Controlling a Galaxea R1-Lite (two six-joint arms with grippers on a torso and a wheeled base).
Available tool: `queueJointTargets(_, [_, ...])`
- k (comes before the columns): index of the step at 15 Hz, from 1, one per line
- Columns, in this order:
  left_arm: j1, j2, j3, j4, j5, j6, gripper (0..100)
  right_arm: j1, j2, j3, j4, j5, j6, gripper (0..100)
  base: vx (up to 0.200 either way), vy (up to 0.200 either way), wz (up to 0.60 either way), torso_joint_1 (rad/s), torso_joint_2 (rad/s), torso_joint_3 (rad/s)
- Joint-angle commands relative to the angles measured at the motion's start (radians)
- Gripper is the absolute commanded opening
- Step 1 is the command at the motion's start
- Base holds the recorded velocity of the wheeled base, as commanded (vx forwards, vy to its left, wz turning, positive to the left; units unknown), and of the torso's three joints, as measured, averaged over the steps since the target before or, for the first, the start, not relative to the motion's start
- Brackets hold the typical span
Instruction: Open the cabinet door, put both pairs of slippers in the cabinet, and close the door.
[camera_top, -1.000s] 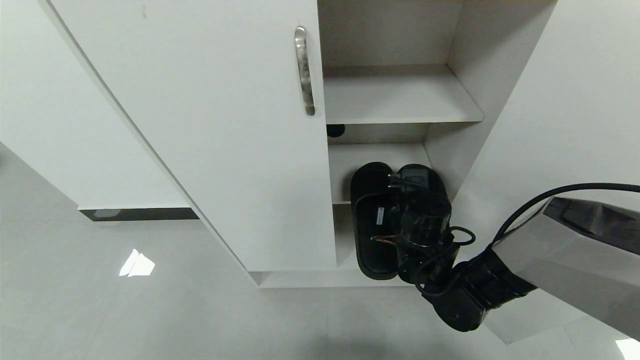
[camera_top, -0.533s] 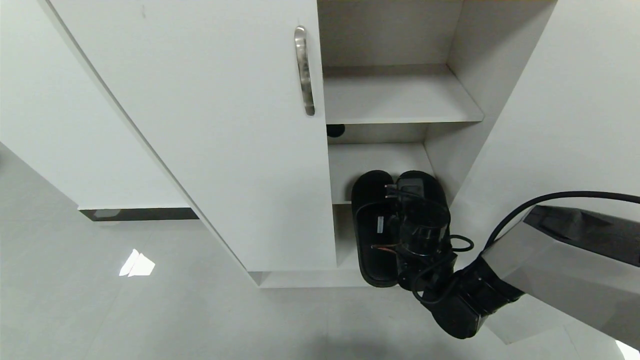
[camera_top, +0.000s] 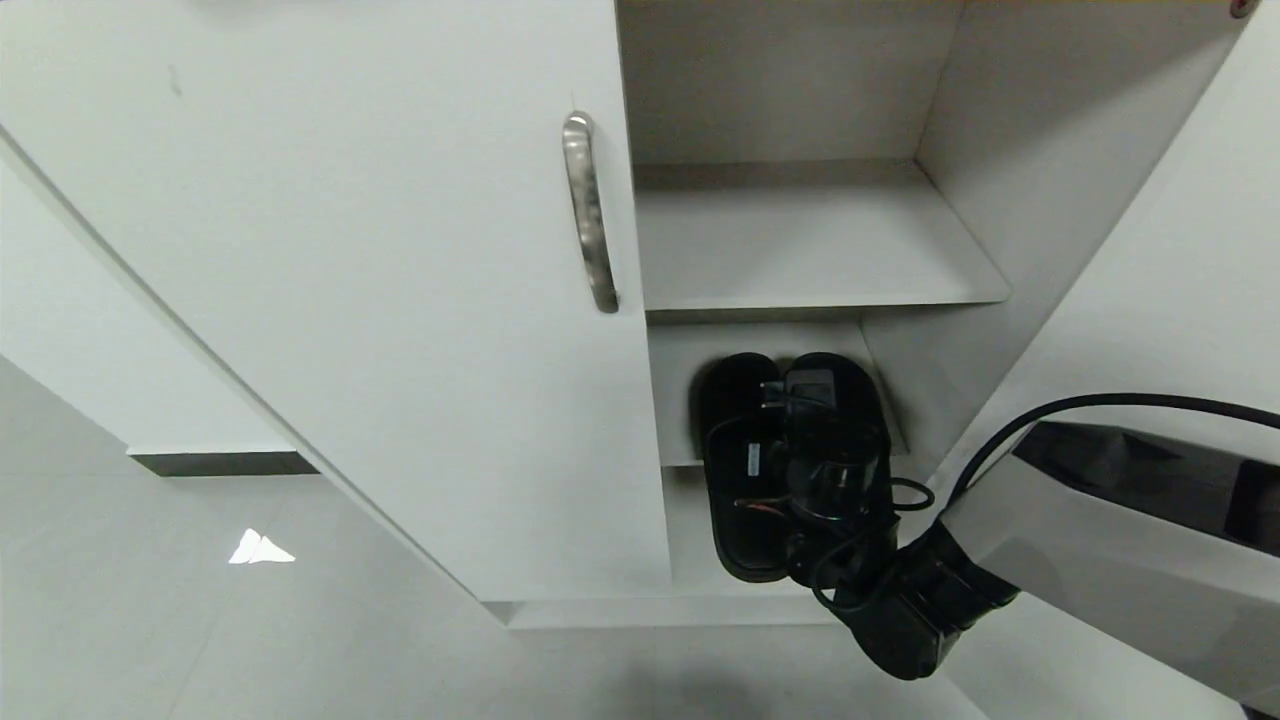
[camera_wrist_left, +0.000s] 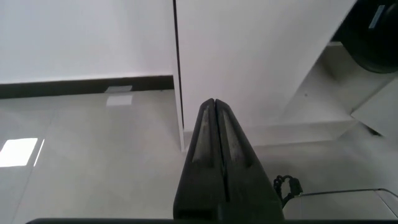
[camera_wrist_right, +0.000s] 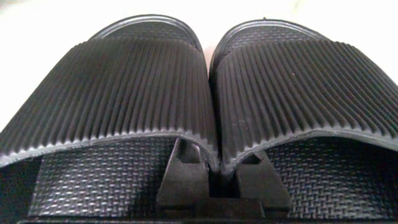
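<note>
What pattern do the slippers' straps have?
The black slippers have straight raised ribs running across their straps, clearest in the right wrist view.

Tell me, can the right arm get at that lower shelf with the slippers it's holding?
Probably yes. The right gripper holds the black slippers right at the lower shelf; the cabinet stands open there, and nothing lies between.

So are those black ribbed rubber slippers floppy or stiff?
Probably fairly stiff: the black ribbed rubber slippers hold arched straps while the right gripper pinches them. Likely light: one gripper holds both. Textured footbeds look grippy, not slippery.
</note>
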Motion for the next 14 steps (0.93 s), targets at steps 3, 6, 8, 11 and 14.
queueJointTargets(3, [0.0, 0.001, 0.0, 0.0, 0.0, 0.0, 0, -0.015, 0.032, -0.07, 0.015, 0.0, -0.003, 0, 0.133, 0.0, 0.0, 0.005, 0.0, 0.003])
queueJointTargets(6, [0.0, 0.001, 0.0, 0.0, 0.0, 0.0, 0, -0.042, 0.067, -0.13, 0.044, 0.006, -0.003, 0, 0.0, 0.0, 0.0, 0.0, 0.0, 0.0])
queueJointTargets(8, [0.0, 0.001, 0.0, 0.0, 0.0, 0.0, 0, -0.058, 0.093, -0.17, 0.056, 0.035, -0.005, 0, 0.0, 0.0, 0.0, 0.0, 0.0, 0.0])
queueJointTargets(11, [0.0, 0.001, 0.0, 0.0, 0.0, 0.0, 0, -0.077, 0.128, -0.231, 0.07, 0.051, -0.006, 0, 0.0, 0.0, 0.0, 0.0, 0.0, 0.0])
queueJointTargets(14, [0.0, 0.001, 0.0, 0.0, 0.0, -0.001, 0, -0.079, 0.147, -0.274, 0.108, 0.052, -0.006, 0, 0.0, 0.0, 0.0, 0.0, 0.0, 0.0])
